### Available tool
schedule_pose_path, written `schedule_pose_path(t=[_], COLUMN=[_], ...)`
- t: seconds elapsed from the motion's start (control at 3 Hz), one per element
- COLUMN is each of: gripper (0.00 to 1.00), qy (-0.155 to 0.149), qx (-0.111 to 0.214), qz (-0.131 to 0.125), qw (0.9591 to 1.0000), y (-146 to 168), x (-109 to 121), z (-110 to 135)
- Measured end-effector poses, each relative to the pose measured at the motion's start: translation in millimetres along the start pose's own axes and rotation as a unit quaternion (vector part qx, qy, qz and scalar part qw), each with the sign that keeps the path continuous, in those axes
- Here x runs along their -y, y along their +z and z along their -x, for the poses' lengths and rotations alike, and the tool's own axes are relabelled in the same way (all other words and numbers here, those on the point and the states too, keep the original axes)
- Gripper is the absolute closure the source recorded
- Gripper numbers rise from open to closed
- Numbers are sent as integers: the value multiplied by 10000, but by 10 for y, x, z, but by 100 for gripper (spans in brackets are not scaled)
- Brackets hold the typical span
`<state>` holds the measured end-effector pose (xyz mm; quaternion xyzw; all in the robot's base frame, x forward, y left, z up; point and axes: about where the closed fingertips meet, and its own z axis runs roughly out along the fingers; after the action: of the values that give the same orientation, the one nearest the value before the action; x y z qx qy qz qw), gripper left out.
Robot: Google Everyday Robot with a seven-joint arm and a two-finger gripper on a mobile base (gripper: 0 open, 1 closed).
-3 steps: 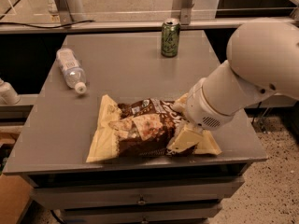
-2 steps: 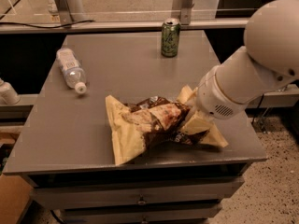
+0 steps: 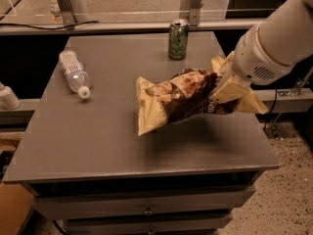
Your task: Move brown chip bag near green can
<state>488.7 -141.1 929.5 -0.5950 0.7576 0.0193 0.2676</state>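
The brown chip bag [image 3: 178, 99], dark brown with pale yellow ends, hangs in the air above the grey table [image 3: 98, 146], right of its middle, and casts a shadow below. My gripper [image 3: 222, 88] is shut on the bag's right end, mostly covered by the white arm housing [image 3: 274, 43]. The green can [image 3: 178, 39] stands upright with a silver top at the table's far edge, a short way behind the bag's middle and apart from it.
A clear plastic bottle [image 3: 74, 72] with a white cap lies on its side at the table's left. A metal rail and posts [image 3: 63, 4] run behind the table. Drawers sit below the front edge. The floor shows at right.
The bag has left the table's front right and now hangs lifted, moved back and right toward the can. The arm has risen and pulled toward the upper right.
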Motion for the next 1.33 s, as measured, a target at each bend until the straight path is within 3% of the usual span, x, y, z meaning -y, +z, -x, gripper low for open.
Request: schedule_pose_path(t=[0.67, 1.33], gripper=[100, 100], qy=[-20, -269], qx=[-57, -228], qz=[-66, -196], qw=[10000, 9992], y=[29, 293], x=[54, 623], z=[-43, -320])
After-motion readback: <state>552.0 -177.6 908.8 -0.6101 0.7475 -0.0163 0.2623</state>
